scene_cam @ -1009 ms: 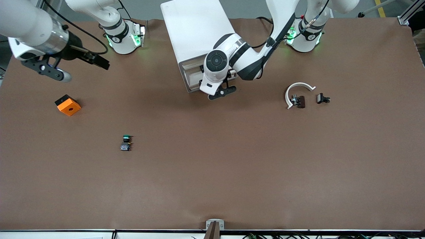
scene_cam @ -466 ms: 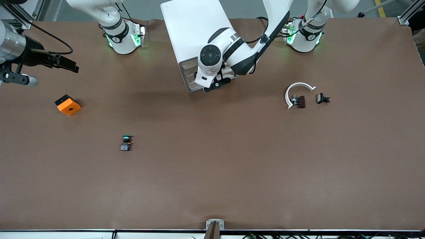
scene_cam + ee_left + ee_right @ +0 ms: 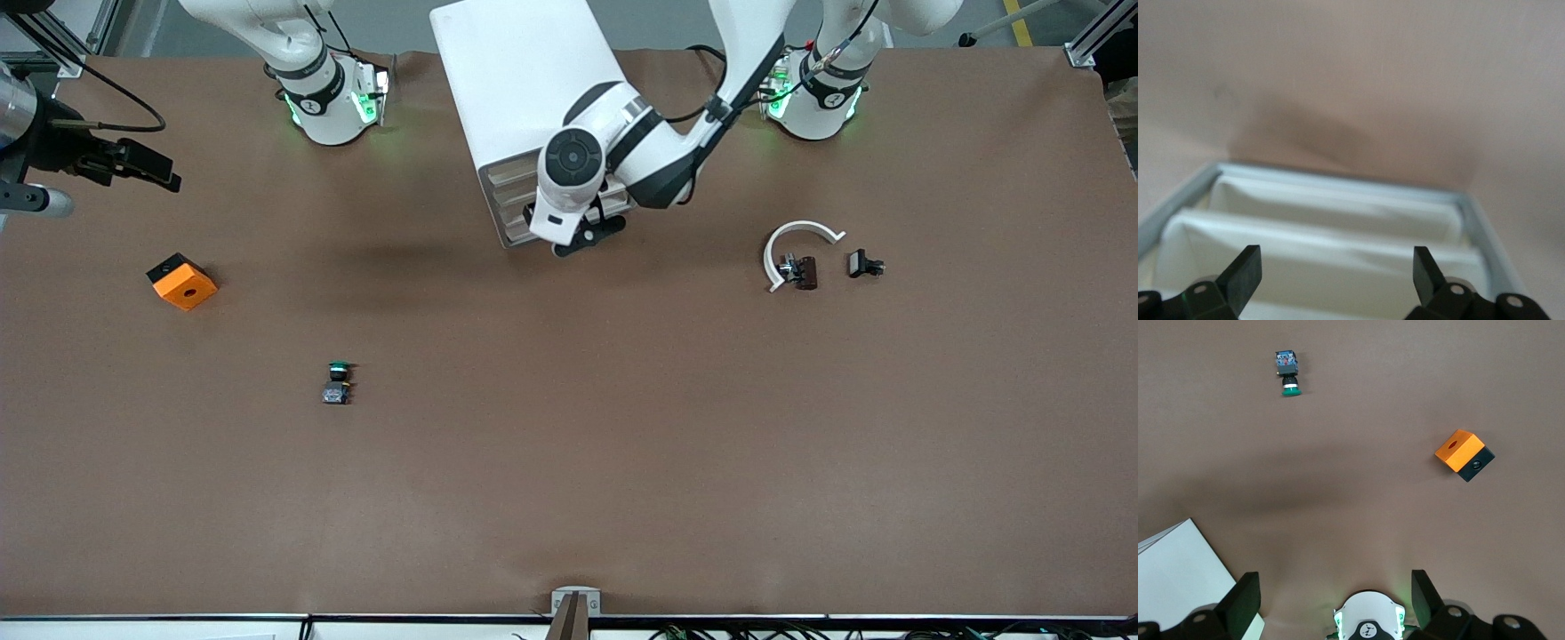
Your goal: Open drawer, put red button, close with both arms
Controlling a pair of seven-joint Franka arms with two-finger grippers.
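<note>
Front view: white cabinet (image 3: 524, 80) standing on the brown tabletop (image 3: 622, 444) between the two arm bases, its pale drawer fronts facing the front camera. The left arm reaches from its base to the cabinet front, and the left pincer (image 3: 582, 236) sits low against the drawer fronts (image 3: 508, 200), all of which appear flush with the cabinet. Left wrist view: the left pincer (image 3: 1335, 270) has its two fingers spread wide with nothing between them, directly over the white trays and their pale fronts. Which of the four drawers it faces cannot be told. The red button is not visible in any view.

The right arm waits at its own end of the tabletop, with the right pincer (image 3: 27, 200) raised at the view's edge. Right wrist view: the right pincer (image 3: 1335, 593) likewise stands open and empty, high above the tabletop.

An orange and black block (image 3: 181, 281) lies toward the right arm's end. A green-capped push-button (image 3: 336, 383) lies nearer to the front camera than the block. Toward the left arm's end lie a white curved piece (image 3: 796, 245), a small dark part (image 3: 800, 270) touching it, and a small black part (image 3: 864, 264) just beside them.
</note>
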